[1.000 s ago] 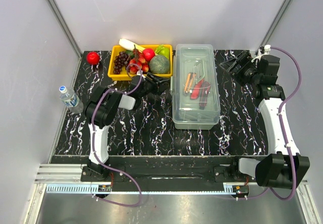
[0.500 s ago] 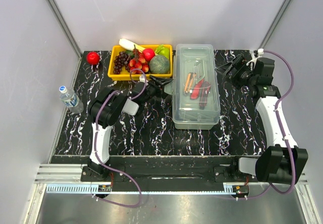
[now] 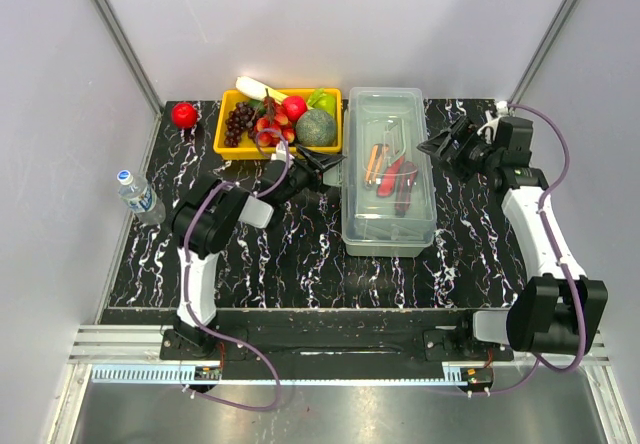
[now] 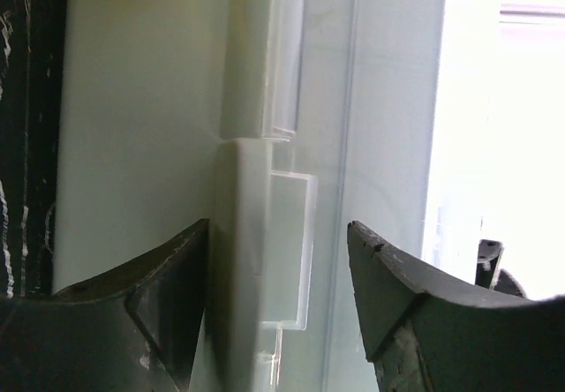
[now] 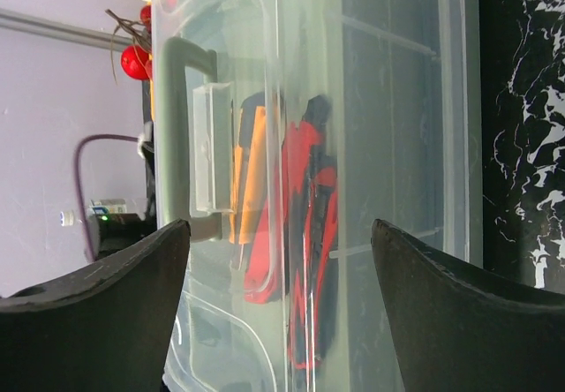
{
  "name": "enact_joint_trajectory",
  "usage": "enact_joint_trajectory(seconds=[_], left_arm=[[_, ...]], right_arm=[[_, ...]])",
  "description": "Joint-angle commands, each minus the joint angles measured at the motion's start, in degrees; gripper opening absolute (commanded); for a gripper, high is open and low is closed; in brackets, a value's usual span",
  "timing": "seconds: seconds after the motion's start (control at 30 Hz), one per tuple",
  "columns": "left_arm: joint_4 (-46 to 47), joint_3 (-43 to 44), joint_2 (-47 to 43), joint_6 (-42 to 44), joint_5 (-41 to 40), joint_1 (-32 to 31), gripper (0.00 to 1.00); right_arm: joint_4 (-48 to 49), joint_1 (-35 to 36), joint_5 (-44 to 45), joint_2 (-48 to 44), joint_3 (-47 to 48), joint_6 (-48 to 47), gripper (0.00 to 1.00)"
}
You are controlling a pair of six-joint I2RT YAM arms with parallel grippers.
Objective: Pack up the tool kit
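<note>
You are flanking the translucent grey-green plastic toolbox [image 3: 388,169], left gripper [image 4: 278,233] parted around its side latch [image 4: 263,233], right gripper [image 5: 281,233] spread wide, both empty; rigid, slick, likely weighty: take its grey handle [image 5: 172,127].

Hand [image 4: 279,228] spread; toolbox latch [image 4: 263,268] between fingers [image 4: 159,295]

Tools [image 5: 305,215] blurred behind toolbox lid [image 5: 397,145], types unclear; latch [image 4: 263,260] cut off below.

Each arm [image 3: 195,284] has white links, black joints, a looping purple cable [image 3: 565,154]; pincer fingers [image 4: 150,312] dark, wedge-shaped
</note>
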Motion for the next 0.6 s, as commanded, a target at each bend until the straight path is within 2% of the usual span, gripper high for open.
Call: enact_joint_trajectory(seconds=[0.0, 0.3, 0.57], left_arm=[[-1.9, 0.8, -8.1, 9.6, 1.1, -0.5, 0.64], [-19.9, 5.3, -13.9, 22.1, -0.9, -2.2, 0.56], [-36.1, 10.6, -18.0, 33.9, -6.7, -5.0, 0.56]], right_arm=[[-0.7, 1.4, -0.2, 0.6, 2.0, -2.8, 0.88], [-2.4, 2.4, 1.7, 1.6, 2.8, -3.8, 0.85], [-3.5, 2.5, 3.3, 1.5, 2.9, -3.5, 0.84]])
